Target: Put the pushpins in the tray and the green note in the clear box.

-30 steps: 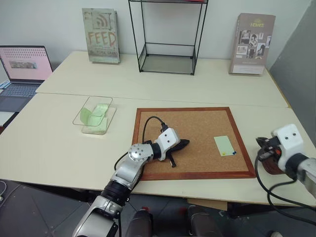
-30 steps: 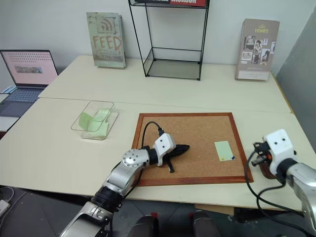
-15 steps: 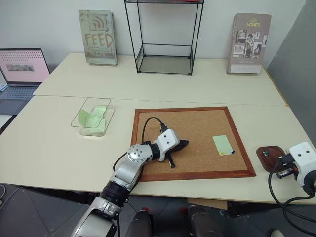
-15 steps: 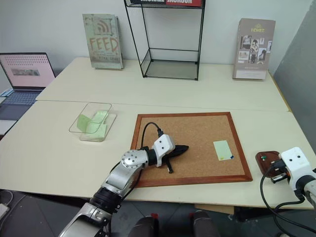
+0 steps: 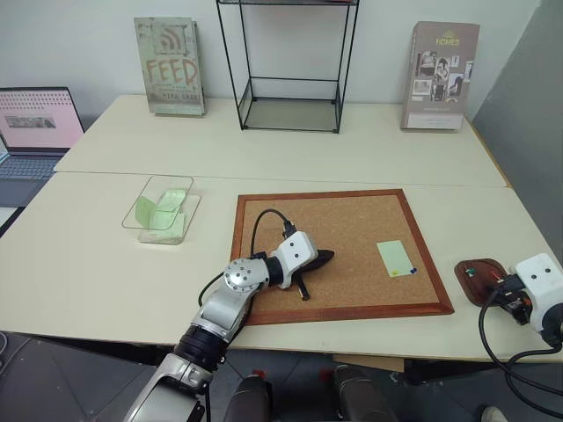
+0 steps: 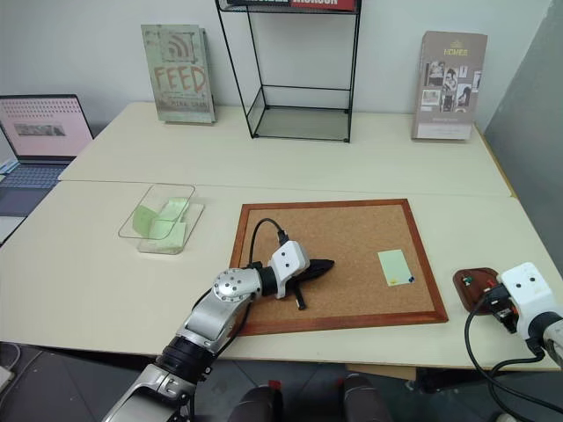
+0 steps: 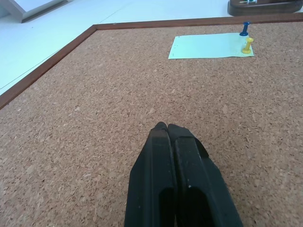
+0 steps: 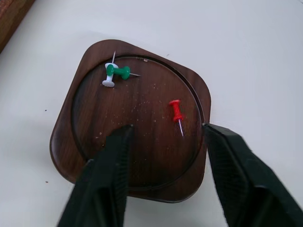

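Dropped red pushpin (image 8: 176, 110) lies in tray (image 8: 94, 161); book (image 5: 169, 64) seemingly reads "FEED".

Green note (image 5: 396, 258) on cork board (image 5: 352, 303), left gripper (image 5: 327, 257) nearby.

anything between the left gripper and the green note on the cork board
Nothing visible does. The shut left gripper rests on bare cork board, and open cork runs up to the green note, pinned by the yellow pushpin and blue pushpin.
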Motion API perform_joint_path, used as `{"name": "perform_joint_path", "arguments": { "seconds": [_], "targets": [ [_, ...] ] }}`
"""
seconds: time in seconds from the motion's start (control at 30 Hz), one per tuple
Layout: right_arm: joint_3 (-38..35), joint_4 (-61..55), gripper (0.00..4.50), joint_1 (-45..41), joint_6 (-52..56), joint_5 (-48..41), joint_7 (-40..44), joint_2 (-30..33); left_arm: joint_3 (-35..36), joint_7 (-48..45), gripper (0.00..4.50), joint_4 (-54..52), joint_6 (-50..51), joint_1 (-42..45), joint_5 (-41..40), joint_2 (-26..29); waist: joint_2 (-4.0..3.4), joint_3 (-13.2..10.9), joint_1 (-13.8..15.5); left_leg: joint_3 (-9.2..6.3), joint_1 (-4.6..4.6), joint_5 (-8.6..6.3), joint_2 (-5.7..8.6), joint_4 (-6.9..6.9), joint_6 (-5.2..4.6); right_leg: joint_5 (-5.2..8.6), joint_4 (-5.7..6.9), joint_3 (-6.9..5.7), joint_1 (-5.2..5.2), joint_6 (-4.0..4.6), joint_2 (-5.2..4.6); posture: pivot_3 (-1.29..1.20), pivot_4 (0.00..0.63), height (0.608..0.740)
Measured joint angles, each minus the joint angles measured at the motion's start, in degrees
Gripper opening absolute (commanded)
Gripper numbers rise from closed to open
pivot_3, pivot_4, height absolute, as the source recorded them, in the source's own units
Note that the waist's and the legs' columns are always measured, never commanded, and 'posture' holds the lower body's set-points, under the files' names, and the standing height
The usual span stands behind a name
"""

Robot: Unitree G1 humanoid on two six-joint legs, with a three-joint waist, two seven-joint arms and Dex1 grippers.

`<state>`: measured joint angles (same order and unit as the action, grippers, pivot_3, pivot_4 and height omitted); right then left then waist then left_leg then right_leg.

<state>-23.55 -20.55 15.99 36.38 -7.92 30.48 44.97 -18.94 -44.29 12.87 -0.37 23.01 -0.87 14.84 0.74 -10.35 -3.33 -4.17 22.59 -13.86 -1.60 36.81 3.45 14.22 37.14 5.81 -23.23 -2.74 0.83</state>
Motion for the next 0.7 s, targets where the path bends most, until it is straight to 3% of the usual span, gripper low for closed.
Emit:
{"name": "perform_joint_path", "arguments": {
  "seconds": [0.1,0.3,0.7],
  "targets": [
    [-1.32,-1.09,3.89,0.01,0.62,-1.04,0.53,-0.63,0.0,0.0,0.0,-0.02,-0.01,-0.01,0.0,0.03,-0.01,0.01,0.0,0.0,0.0,0.0,0.0,0.0,0.0,0.0,0.0,0.0,0.0,0.0,0.0,0.0,0.15,0.74],
    [-5.65,-8.45,3.89,-3.82,3.49,-9.43,0.68,-6.64,0.01,0.03,0.0,0.01,-0.03,-0.01,0.01,0.17,0.0,0.0,-0.1,-0.03,0.0,0.0,-0.04,0.0,0.0,0.0,0.01,-0.02,0.0,0.0,0.04,0.0,0.15,0.74],
    [7.18,-11.59,3.89,-6.15,3.62,-9.01,-6.19,-17.21,-0.05,-0.15,0.0,0.39,0.0,0.5,0.0,0.38,-0.04,0.02,-0.17,0.0,0.0,0.0,-0.05,0.02,0.0,0.0,0.0,0.02,-0.01,0.0,0.03,0.0,0.15,0.74]
  ]
}}
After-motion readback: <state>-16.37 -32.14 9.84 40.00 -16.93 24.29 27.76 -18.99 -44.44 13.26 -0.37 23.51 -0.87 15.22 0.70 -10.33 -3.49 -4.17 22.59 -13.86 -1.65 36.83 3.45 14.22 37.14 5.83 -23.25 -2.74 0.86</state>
